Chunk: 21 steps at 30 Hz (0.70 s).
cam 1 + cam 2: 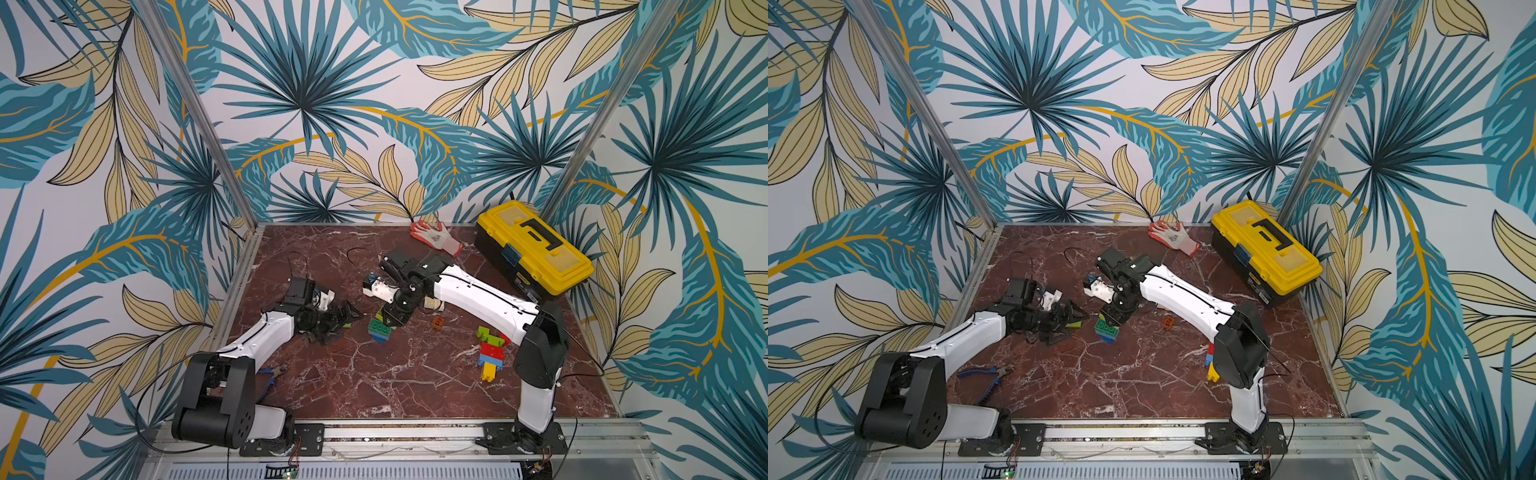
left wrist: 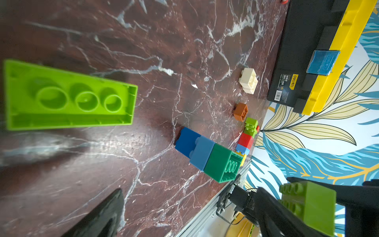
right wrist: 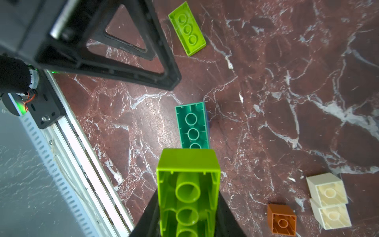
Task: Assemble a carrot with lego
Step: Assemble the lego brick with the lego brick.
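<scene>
Overhead, a left arm (image 1: 257,336) and a right arm (image 1: 478,295) reach over a red marble-patterned tabletop (image 1: 374,386). The right gripper (image 3: 187,215) pinches one lime oblong brick (image 3: 187,164) between its fingers, studs down. It hangs just above a stack of three bricks (image 2: 205,156) without touching it. In that stack, dark blue rests on the table, light blue sits in the middle and green is on top with its hollow side up. The left gripper (image 1: 343,324) stands spread wide and holds nothing. One thin lime plate (image 2: 67,96) lies hollow side up just beside its fingers. Near the stack lie one orange square brick (image 3: 282,219) and two cream bricks (image 3: 328,201), which touch as a pair. A cluster (image 1: 492,351) of lime, red, light blue and yellow bricks sits beside the right arm, too bunched to count. One yellow toolbox (image 1: 534,249), one red-and-white glove (image 1: 436,237) and one pair of pliers (image 1: 988,374) share the table.
</scene>
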{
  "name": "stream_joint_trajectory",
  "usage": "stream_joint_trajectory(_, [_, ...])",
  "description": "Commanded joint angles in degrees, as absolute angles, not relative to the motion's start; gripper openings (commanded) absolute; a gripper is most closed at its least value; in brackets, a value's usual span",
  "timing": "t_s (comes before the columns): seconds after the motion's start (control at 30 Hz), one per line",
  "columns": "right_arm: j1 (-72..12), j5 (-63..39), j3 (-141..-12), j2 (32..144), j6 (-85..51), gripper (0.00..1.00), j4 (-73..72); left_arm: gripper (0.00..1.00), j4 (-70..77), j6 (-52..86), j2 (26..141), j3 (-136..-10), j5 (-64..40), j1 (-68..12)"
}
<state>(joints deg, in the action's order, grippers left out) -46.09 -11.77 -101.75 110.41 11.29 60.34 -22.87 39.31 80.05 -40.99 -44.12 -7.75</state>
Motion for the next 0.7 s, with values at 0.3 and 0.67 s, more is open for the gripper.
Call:
stream_joint_trajectory(0.3, [-48.7, -8.4, -108.4, 118.8, 13.1, 0.31, 66.6, 0.98, -12.8, 39.2, 83.1, -37.9, -47.8, -8.6])
stream_joint_trajectory(0.67, [-48.8, -6.6, -110.7, 121.9, 15.8, 0.3, 66.9, 0.98, -12.8, 39.0, 83.7, -37.0, -47.1, -8.6])
